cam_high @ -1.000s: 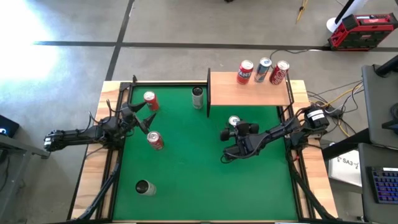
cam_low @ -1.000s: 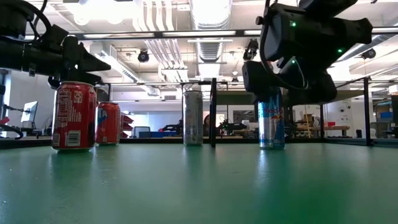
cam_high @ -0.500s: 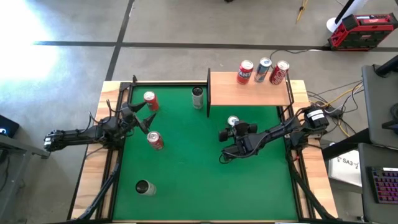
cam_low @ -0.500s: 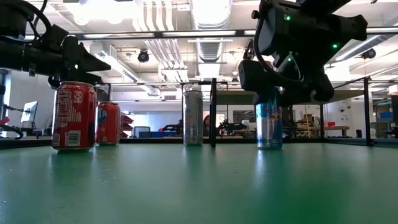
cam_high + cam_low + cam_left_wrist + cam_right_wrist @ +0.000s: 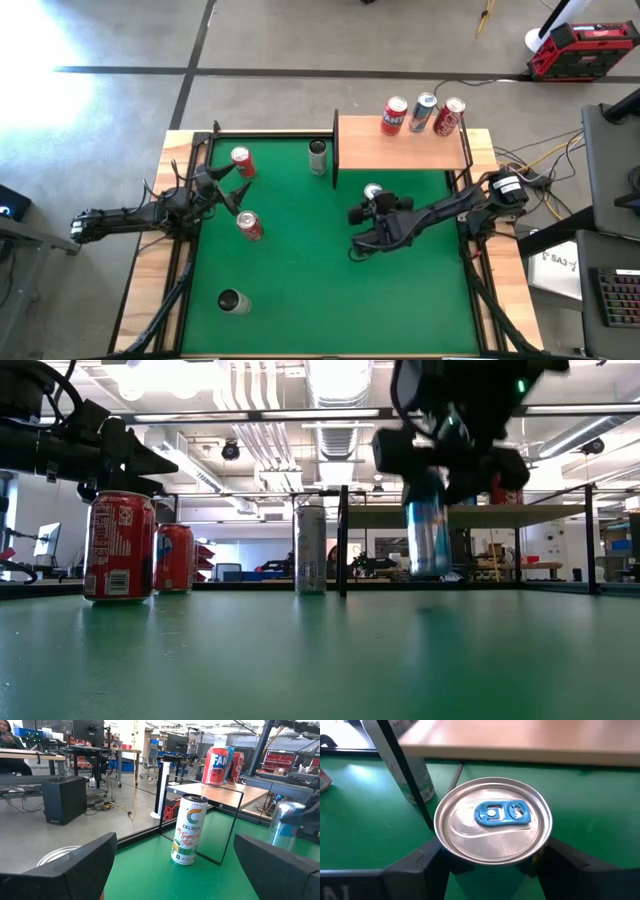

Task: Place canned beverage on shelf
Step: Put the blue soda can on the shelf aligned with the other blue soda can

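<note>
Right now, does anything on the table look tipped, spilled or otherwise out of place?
No: the silver can at the mat's near left stands upright, like the others on the mat. The blue can in the right gripper hangs clear of the green mat. No spill shows.

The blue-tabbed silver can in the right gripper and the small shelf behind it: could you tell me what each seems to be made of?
The blue-tabbed silver can, held by the right gripper, looks like aluminium: its brushed lid shines evenly and carries a pull tab. The small shelf appears to be light wood, matte and pale tan, with thin black rails, probably metal.
</note>
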Robot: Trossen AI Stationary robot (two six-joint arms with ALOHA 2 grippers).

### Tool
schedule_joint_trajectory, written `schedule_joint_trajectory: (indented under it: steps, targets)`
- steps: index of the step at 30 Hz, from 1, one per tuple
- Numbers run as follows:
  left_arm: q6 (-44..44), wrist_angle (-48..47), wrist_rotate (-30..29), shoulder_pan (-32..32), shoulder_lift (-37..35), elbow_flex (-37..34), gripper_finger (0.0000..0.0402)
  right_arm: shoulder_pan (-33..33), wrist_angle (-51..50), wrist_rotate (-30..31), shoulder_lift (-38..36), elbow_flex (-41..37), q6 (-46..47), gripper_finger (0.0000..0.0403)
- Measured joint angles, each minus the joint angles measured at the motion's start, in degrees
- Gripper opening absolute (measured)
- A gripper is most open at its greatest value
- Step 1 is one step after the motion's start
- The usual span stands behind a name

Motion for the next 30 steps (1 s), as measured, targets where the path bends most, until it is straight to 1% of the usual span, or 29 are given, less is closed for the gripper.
schedule_joint_trajectory:
  steps: [3,8,10,12,15,19,25,30]
  targets:
    - [0.00,0.00,0.01,-0.01,0.00,0.00,0.0386,0.00,-11.37,-2.60,0.00,6.34,4.66,0.0221]
    - [0.00,0.00,0.01,0.01,0.00,0.00,0.0386,0.46,-30.31,-2.84,0.00,15.18,17.92,0.0221]
    - [0.00,0.00,0.00,0.01,0.00,0.00,0.0386,0.52,-36.17,-2.93,0.00,17.70,22.95,0.0221]
    - [0.00,0.00,0.01,0.00,0.00,0.00,0.0386,0.22,-35.87,-3.59,-0.81,18.44,23.81,0.0221]
    - [0.00,0.03,0.00,0.00,0.05,0.00,0.0386,-1.64,-36.47,-4.88,-3.43,17.69,21.65,0.0221]
    - [0.00,-0.16,0.01,0.01,0.22,0.00,0.0386,-4.84,-36.21,-3.92,-6.63,16.63,19.39,0.0221]
    - [0.00,-0.15,0.01,-0.01,0.24,0.02,0.0386,-12.21,-36.26,-3.67,-13.36,15.41,11.92,0.0221]
    - [0.00,-0.14,0.01,0.00,0.22,0.00,0.0386,-18.98,-36.14,-3.61,-18.35,12.91,7.89,0.0221]
